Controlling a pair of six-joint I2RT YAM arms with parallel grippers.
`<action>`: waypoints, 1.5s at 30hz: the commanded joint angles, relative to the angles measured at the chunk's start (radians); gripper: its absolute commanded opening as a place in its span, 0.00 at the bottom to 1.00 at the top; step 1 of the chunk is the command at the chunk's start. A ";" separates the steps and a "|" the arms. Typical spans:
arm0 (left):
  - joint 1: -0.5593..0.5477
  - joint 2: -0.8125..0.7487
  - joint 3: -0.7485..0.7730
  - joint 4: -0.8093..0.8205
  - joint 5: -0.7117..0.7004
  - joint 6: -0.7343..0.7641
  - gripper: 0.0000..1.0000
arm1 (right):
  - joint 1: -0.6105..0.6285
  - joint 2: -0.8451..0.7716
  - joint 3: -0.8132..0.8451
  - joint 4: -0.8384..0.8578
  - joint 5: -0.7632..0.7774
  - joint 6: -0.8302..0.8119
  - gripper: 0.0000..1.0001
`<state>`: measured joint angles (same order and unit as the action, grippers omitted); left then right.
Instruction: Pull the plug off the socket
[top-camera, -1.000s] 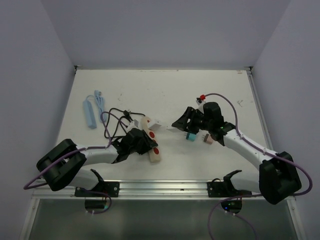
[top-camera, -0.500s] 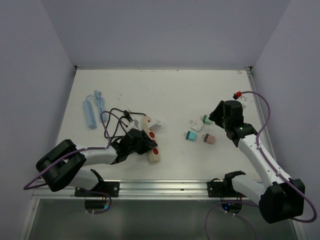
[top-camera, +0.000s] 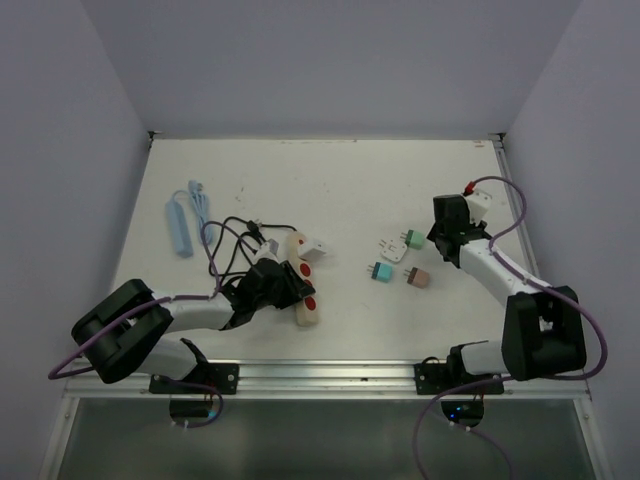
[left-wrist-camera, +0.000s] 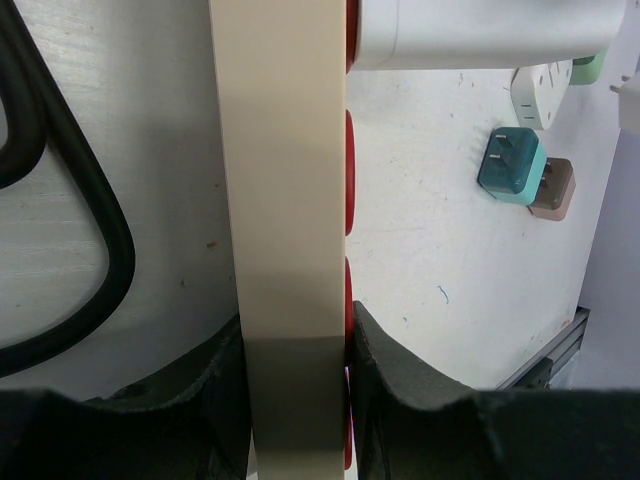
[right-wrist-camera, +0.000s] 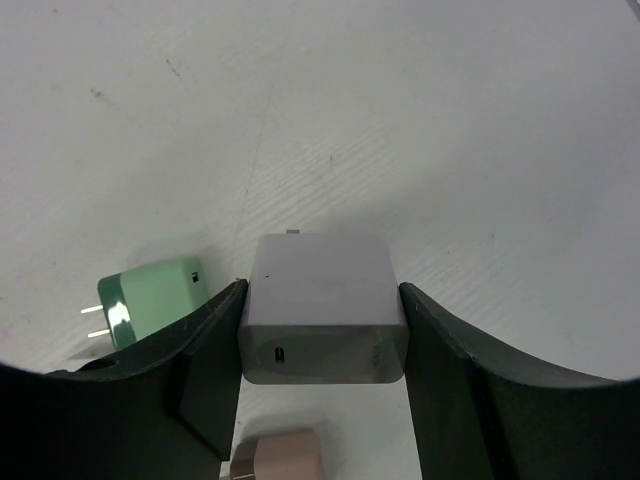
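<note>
Right gripper (right-wrist-camera: 322, 330) pulled away clenching a white cube charger plug (right-wrist-camera: 322, 305); left gripper (left-wrist-camera: 296, 375) clamps the long cream power strip (left-wrist-camera: 285, 200). Plug's out.

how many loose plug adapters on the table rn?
4, right of centre: white adapter, green adapter beside it, teal adapter, pink adapter nearer the arms. One more white plug sits in the beige strip, not loose.

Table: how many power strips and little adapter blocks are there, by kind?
Power strips: 2, the beige socket, the light blue strip
Plugged into the socket: 1, white plug
Loose: 4, white adapter, green adapter, teal adapter, pink adapter
In the right gripper: 1, white charger
Total: 8
</note>
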<state>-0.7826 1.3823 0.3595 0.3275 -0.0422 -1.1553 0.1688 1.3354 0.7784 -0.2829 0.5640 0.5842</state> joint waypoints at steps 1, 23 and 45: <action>0.005 0.037 -0.059 -0.145 -0.019 0.088 0.00 | -0.006 0.045 0.041 0.111 0.077 -0.026 0.10; 0.005 0.012 -0.079 -0.120 -0.013 0.089 0.00 | -0.006 0.094 -0.013 0.085 -0.099 -0.084 0.43; 0.005 -0.005 -0.090 -0.114 -0.005 0.088 0.00 | -0.006 0.001 -0.031 -0.032 -0.277 -0.032 0.76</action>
<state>-0.7792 1.3540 0.3176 0.3656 -0.0269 -1.1397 0.1642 1.3972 0.7444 -0.2958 0.3634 0.5346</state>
